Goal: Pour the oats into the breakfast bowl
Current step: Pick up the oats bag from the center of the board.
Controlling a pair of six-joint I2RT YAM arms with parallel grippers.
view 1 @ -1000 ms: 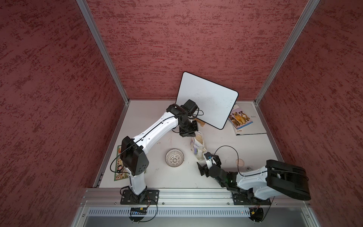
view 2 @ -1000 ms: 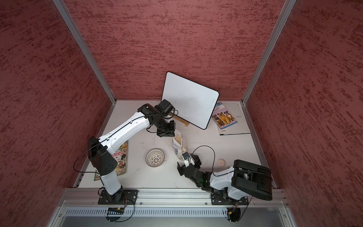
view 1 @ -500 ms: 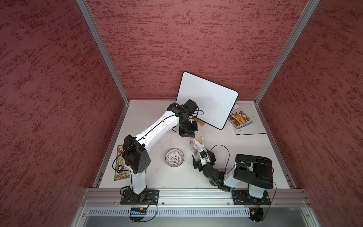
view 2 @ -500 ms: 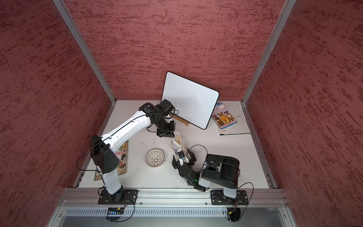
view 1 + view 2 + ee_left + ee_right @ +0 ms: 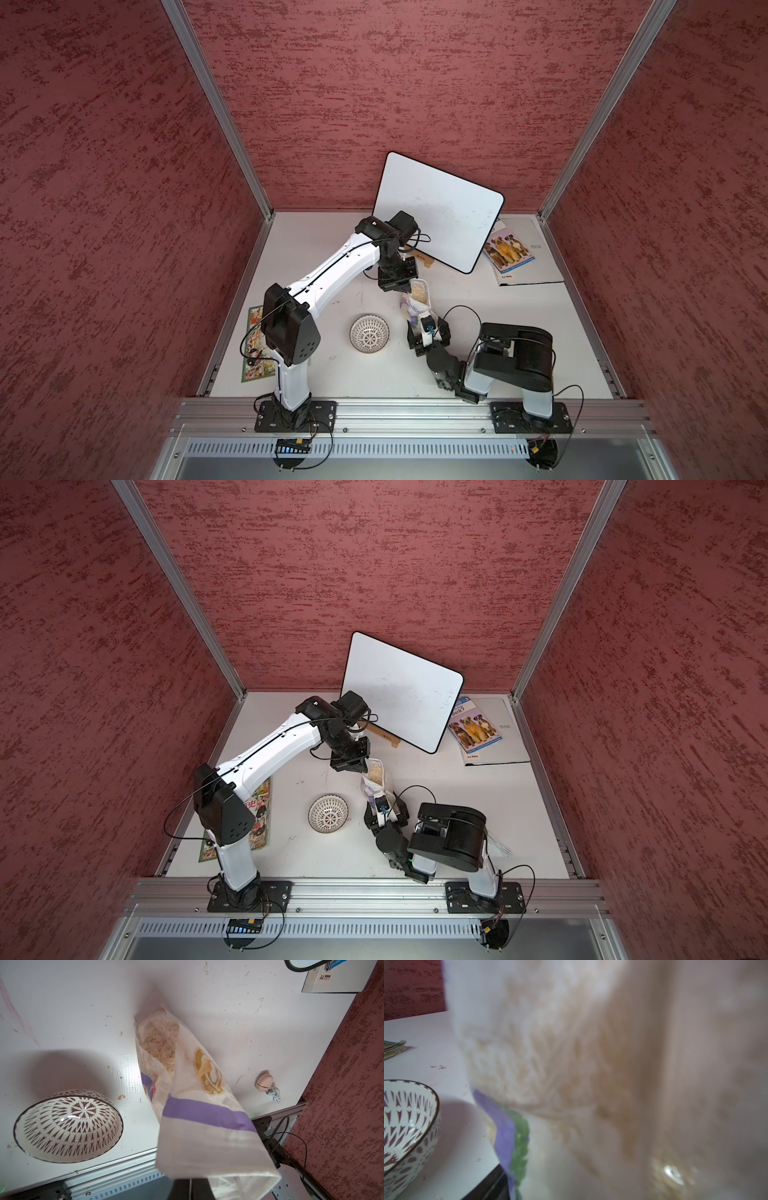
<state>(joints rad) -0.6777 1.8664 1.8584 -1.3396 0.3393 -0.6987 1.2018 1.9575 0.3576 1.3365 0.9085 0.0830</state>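
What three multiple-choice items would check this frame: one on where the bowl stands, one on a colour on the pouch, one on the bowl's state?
1. Where is the bowl?
A. on the table, beside the pouch
B. lifted off the table
C. on top of the pouch

2. What colour is the wide band across the pouch?
A. red
B. black
C. purple

3. What state is the bowl in?
A. half full
B. upright and empty
C. upside down

Answers:
1 A: both top views show it standing on the table next to the pouch.
2 C: the left wrist view shows the band purple.
3 B: its patterned inside faces up and shows bare.
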